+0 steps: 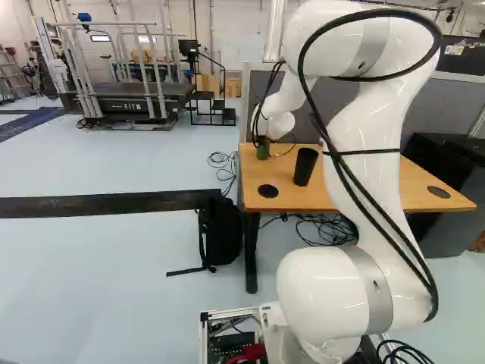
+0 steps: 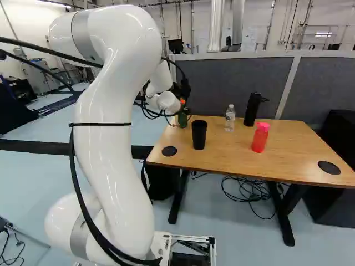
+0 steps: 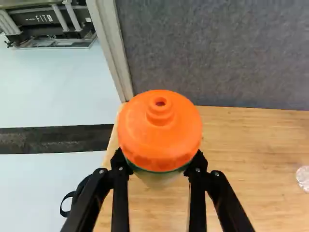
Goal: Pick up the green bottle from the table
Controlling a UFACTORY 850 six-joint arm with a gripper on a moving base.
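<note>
The green bottle (image 2: pixel 182 117) appears upright on the bench (image 2: pixel 288 149), near its far-left corner in the right base view and close to the divider (image 2: pixel 238 86). The tool (image 3: pixel 159 166) looks clasped on it just below the orange cap (image 3: pixel 160 130), one finger against either side. With the bottle between the fingers and its long axis near vertical, the next move should be a straight lift along that axis, clear of the divider.

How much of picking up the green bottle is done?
Reaching looks done: the gripper is at the green bottle. The grip is in hand, with one finger against each side. Lifting is probably left, since I see no clear gap above the table.
</note>
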